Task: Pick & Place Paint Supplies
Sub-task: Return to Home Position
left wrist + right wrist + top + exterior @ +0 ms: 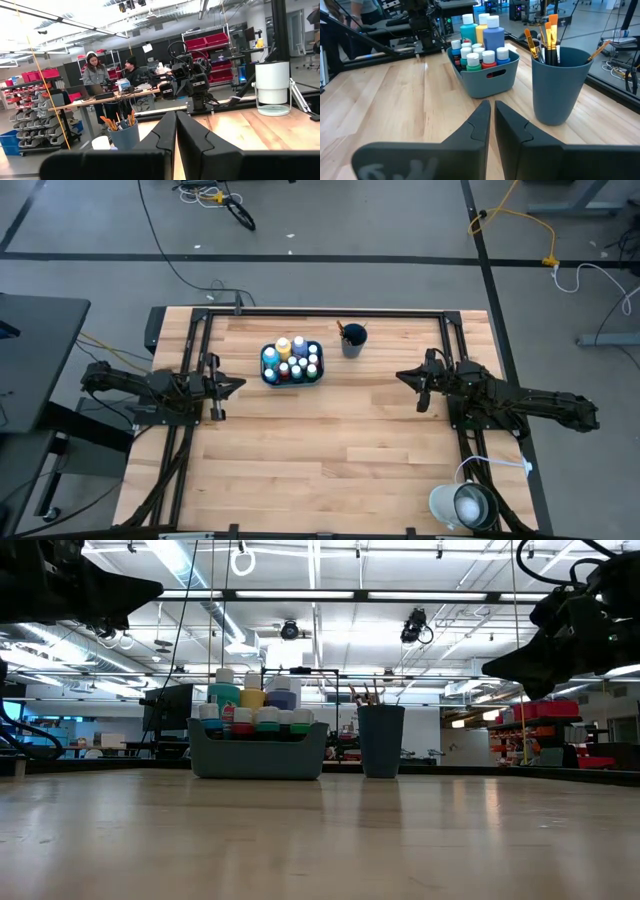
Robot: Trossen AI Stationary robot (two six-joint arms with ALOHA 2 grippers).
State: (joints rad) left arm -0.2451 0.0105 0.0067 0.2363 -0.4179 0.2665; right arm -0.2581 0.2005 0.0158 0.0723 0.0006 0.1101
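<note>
- The left gripper [238, 385] is hanging over the left side of the table [330, 460]. Its fingers are pinched down to a thin slit and it's carrying nothing. It's pointing toward the tray, well apart from it.
- The paint bottles [480, 42] are all standing upright, packed together inside the teal tray [485, 82] at the back middle of the table. Their caps are white.
- There's a red bottle showing through the slot in the tray's wall. The bottle labels are too small to read.
- The paintbrushes [547, 37] are standing bristles-up in the dark blue cup [555, 90], just right of the tray.
- The right gripper [402, 376] is hovering over the right side, fingers nearly touching and empty. It's aimed at the tray, clear of both it and the cup.
</note>
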